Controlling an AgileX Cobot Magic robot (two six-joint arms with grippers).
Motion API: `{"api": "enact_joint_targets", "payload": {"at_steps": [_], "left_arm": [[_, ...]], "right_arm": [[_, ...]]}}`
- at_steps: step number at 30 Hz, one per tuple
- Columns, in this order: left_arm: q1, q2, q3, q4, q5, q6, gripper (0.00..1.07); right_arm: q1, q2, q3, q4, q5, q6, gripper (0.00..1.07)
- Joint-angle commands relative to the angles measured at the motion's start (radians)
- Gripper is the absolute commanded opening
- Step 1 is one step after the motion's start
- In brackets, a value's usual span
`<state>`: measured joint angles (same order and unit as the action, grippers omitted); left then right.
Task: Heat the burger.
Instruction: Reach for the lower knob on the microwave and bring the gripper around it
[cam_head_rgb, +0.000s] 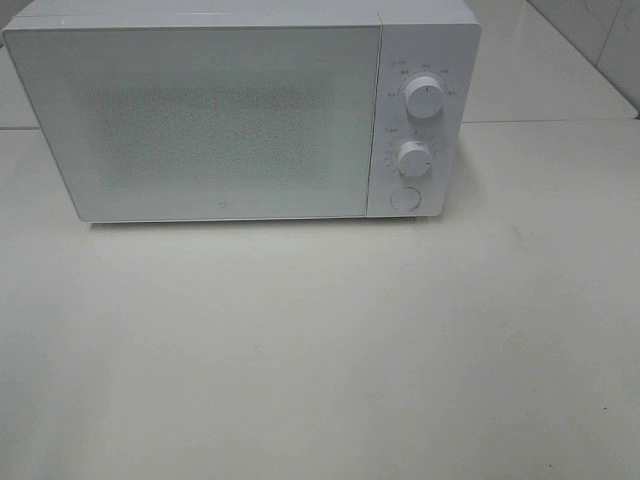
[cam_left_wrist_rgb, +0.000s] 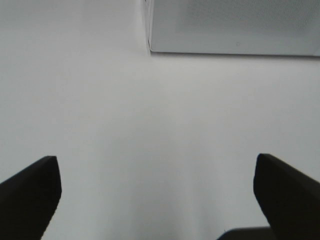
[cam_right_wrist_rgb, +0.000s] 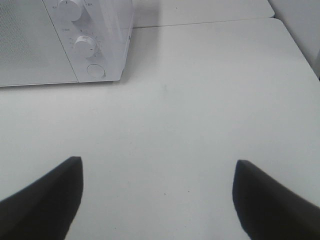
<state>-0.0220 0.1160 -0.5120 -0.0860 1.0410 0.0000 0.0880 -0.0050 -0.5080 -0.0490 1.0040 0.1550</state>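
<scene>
Left wrist crops left gripper (cam_left_wrist_rgb: 155, 165), right wrist right gripper (cam_right_wrist_rgb: 157, 165); both gape empty.

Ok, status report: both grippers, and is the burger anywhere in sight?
Left gripper open, empty. Right gripper open, empty. Burger not in any view. Microwave door shut, needs opening first.

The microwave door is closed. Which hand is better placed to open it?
Right, probably. The right hand faces the microwave's round button, likely its release; the left hand faces only the door's opposite lower corner. Both are open and empty.
</scene>
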Motion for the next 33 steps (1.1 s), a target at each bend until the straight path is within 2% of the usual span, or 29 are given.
{"api": "enact_joint_targets", "payload": {"at_steps": [1, 5, 33], "left_arm": [[0.031, -0.055, 0.006, -0.010, -0.008, 0.000, 1.00], [0.040, -0.155, 0.006, -0.012, -0.009, 0.000, 1.00], [0.040, -0.140, 0.007, -0.010, -0.008, 0.000, 1.00]], "right_arm": [[-0.005, -0.025, 0.004, 0.005, 0.000, -0.005, 0.76], [-0.005, -0.025, 0.004, 0.005, 0.000, -0.005, 0.76], [-0.005, -0.021, 0.004, 0.005, 0.000, -0.004, 0.76]]}}
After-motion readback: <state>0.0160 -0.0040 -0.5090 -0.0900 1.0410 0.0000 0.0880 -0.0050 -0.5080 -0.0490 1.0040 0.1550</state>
